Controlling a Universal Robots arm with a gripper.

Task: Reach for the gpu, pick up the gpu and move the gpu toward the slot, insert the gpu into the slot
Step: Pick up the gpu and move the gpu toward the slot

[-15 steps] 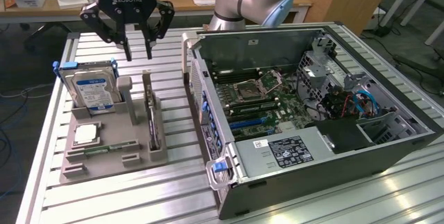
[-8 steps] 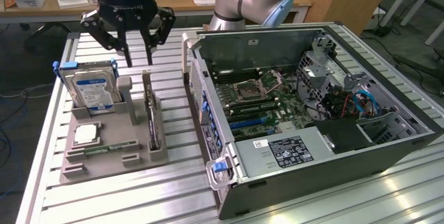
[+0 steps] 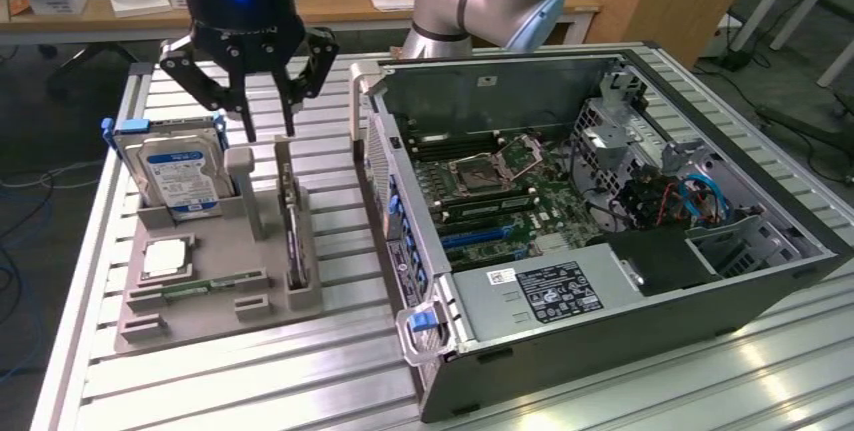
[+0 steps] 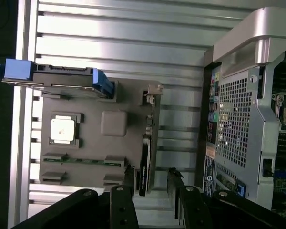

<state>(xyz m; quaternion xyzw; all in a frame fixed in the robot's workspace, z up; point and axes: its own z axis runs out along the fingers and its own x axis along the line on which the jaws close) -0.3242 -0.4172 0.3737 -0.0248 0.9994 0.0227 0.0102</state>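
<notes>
Over the grey holder (image 3: 234, 243), in the exterior view, the pincer (image 3: 268, 134) hangs with its black fingers spread wide and nothing between them. Right beneath it stands the gpu (image 3: 291, 226), on edge in a groove of the holder. It looks parked that way so its thin top edge is offered up, one finger to each face. There's a gap between fingertips and card, no contact that I can see.

Below the pincer and toward the exterior view's left, the drive (image 3: 180, 176) stands upright too, silver with a blue label. Farther from the pincer, a square cpu (image 3: 167, 257) lies flat in its own pocket and a slim green stick (image 3: 214, 284) stands on its long edge in slots. Well off on the pincer's other side, the case (image 3: 601, 351) lies open, dark sheet metal. Its green board (image 3: 494, 191) faces up, so I judge a card can go in from above. Everything rests on a ribbed aluminium table (image 3: 174, 381).

Now the wrist view, looking down past the jointed, matte black fingers. The pincer (image 4: 150, 171) straddles the near end of the gpu (image 4: 145, 152), jaws wide, no grip. The card reads edge-on as a thin strip, with a metal bracket at the end away from the pincer and a dark cooler bulging closer in. The holder is smooth matte plastic with rounded pockets. Beyond one finger sits the case's perforated panel.
</notes>
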